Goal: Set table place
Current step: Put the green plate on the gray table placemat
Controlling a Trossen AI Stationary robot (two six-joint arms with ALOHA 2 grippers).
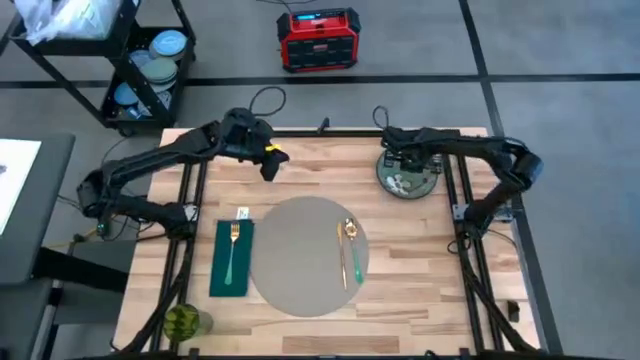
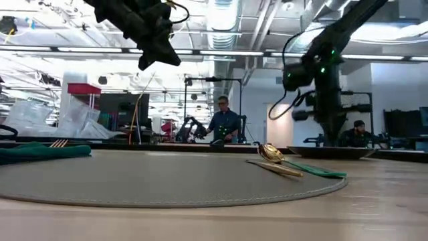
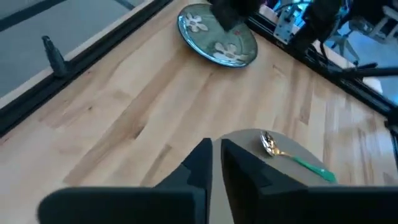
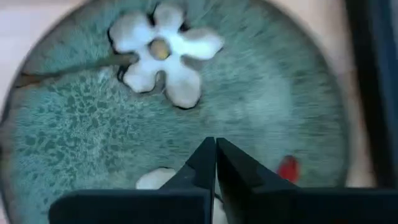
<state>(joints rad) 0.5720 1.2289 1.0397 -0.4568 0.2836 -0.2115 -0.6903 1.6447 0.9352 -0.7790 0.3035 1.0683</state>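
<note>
High view: right tool (image 1: 408,168) closed, empty, directly above plate (image 1: 408,180); placemat (image 1: 305,256) nearer worktop (image 1: 310,165) centre. Left tool (image 1: 268,166) closed, idle. Risk: closed fingers strike glaze, plate skids off placement.

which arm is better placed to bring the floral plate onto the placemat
Right. The right gripper sits directly over the floral plate at the table's far right, fingers shut. The left gripper hovers away from it.

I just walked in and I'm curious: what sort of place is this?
Probably a robotics lab or workshop. Exposed ducts and strip lights run overhead, two dark robot arms work over a light-wood plank table, and a person stands among equipment behind.
</note>
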